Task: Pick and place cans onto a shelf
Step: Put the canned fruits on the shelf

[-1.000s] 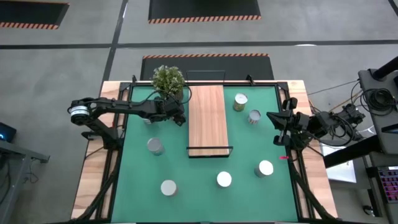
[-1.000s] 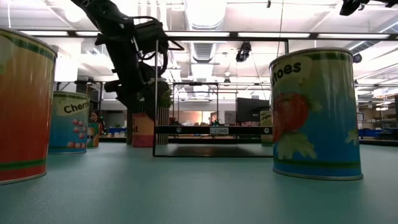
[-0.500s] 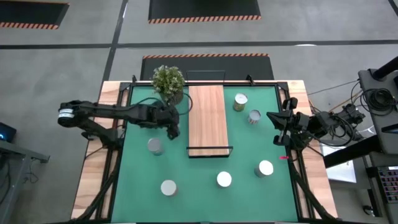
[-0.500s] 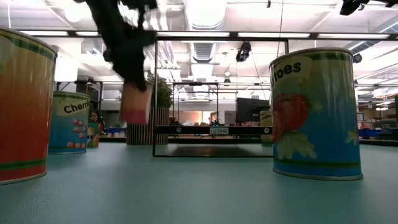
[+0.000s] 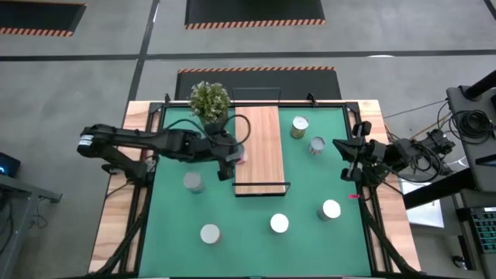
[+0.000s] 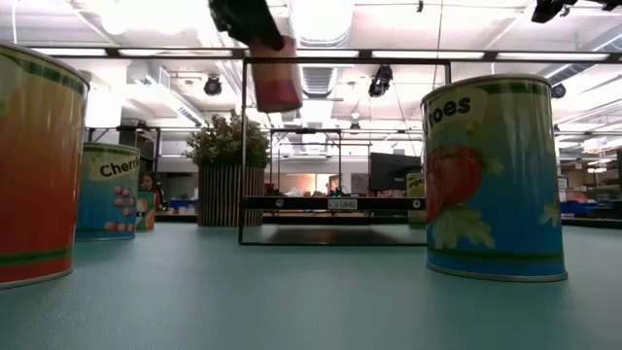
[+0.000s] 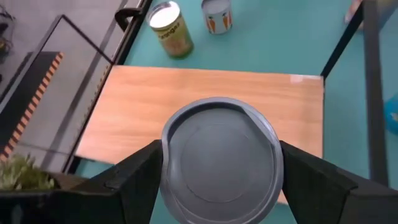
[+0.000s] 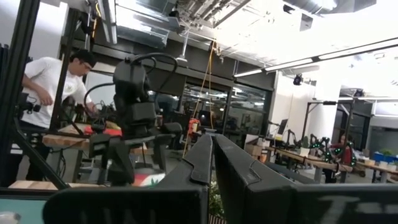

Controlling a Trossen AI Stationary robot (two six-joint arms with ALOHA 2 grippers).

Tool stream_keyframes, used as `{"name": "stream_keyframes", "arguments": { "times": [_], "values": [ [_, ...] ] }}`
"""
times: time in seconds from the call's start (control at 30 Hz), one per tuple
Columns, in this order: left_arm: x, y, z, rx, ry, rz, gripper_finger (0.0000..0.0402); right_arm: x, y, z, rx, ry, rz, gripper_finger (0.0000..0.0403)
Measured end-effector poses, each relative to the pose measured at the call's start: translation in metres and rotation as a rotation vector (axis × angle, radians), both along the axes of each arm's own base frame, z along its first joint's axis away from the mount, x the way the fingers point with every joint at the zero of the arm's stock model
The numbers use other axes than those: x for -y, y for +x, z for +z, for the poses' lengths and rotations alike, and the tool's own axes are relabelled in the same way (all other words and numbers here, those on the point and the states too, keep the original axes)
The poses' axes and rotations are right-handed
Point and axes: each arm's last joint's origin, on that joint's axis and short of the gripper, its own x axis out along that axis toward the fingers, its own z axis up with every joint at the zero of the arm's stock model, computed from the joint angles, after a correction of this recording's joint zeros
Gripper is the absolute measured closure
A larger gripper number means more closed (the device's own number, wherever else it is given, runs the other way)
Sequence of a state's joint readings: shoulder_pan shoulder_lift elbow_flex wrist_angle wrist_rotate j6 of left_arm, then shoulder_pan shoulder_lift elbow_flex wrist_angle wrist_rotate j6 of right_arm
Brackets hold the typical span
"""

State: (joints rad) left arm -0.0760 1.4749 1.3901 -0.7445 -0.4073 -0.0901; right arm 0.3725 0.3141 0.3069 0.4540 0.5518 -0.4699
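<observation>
The left claw point(image 7: 217, 186) grips a small metal can with a silvery round top and pinkish-red side point(image 7: 219, 160), held in the air over the left edge of the long light-brown wooden shelf point(image 5: 260, 147). The right claw point(image 8: 213, 163) waits clenched and empty at the green surface's point(image 5: 256, 205) right edge.

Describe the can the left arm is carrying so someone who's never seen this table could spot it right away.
Start at the long light-brown wooden shelf in the middle of the green mat. At its left edge, the left end effector holds a small metal can with a grey round top and reddish-pink side up in the air. Every other can stands on the mat; this one alone is lifted and gripped.
</observation>
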Motion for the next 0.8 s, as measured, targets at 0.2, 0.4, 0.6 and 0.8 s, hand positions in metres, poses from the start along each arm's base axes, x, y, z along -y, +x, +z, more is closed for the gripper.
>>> {"name": "stream_keyframes", "arguments": {
  "times": [0.2,0.4,0.6,0.8],
  "values": [
    [-0.001,0.025,-0.026,-0.064,0.019,-0.007,0.0135,0.000,0.000,0.000,-0.001,-0.004,-0.002,0.0394],
    [-0.014,0.041,-0.048,-0.138,0.050,0.021,0.0135,0.000,0.000,0.000,-0.001,-0.005,-0.003,0.0394],
    [-0.045,0.052,-0.053,-0.134,0.047,0.112,0.0135,0.000,0.000,0.000,-0.002,-0.006,-0.003,0.0394],
    [-0.073,0.051,-0.055,-0.097,-0.004,0.245,0.0135,0.000,0.000,0.000,-0.003,-0.012,-0.006,0.0394]
  ]
}}
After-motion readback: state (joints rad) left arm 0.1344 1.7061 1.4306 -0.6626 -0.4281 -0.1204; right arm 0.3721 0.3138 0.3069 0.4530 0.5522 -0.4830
